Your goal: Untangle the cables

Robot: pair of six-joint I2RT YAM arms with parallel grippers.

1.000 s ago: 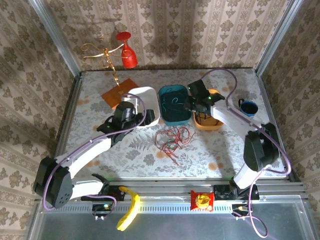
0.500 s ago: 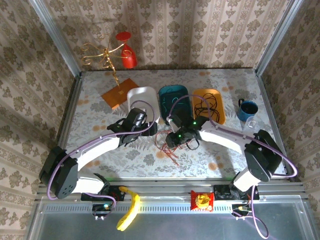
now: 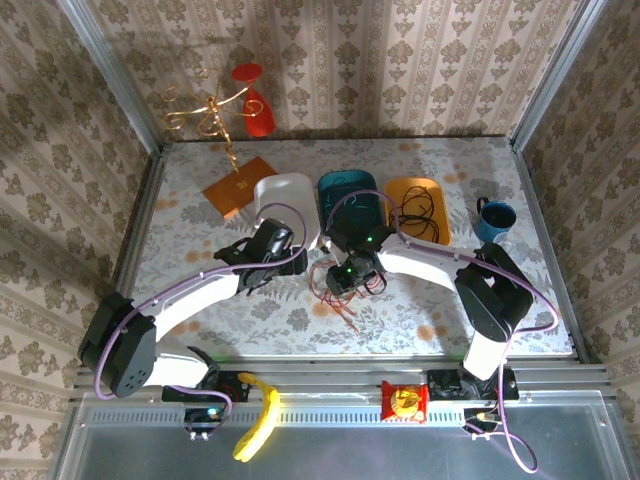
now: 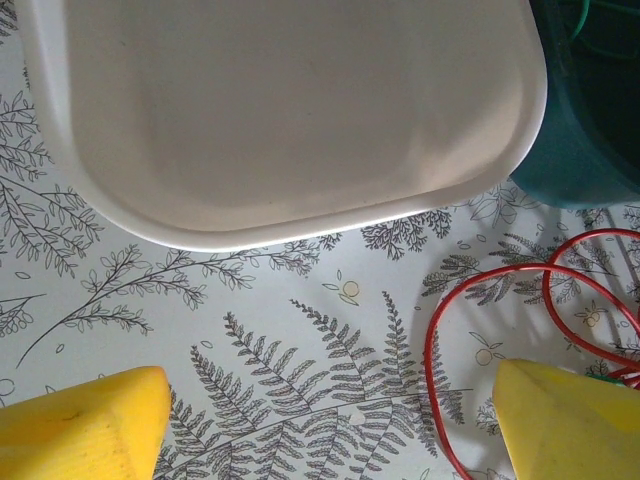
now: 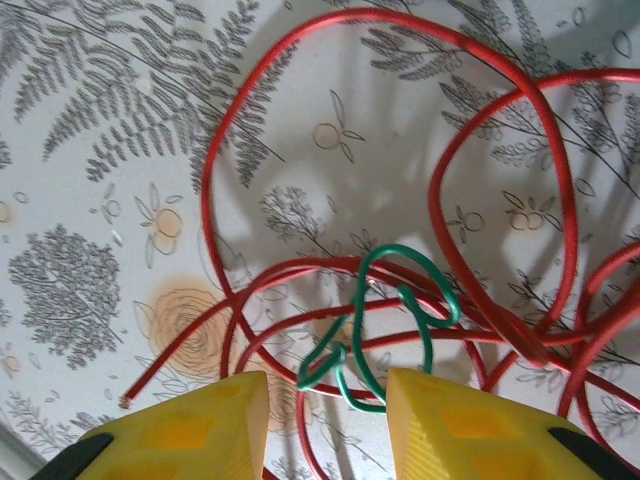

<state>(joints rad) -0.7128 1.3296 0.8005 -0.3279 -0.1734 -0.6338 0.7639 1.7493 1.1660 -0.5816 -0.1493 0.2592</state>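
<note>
Between the parted jaws of the right gripper, the green cable looks thin and limp, best pinched at its loop.

On the table the cables lie before three trays, a mug farther right.

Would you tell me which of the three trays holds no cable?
The white tray, leftmost; the teal tray holds a green cable, the orange tray black cables.

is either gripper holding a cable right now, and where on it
Nothing is held. The right gripper is open, with a loop of the green cable lying between its fingers but not clamped. The left gripper is open too.
</note>
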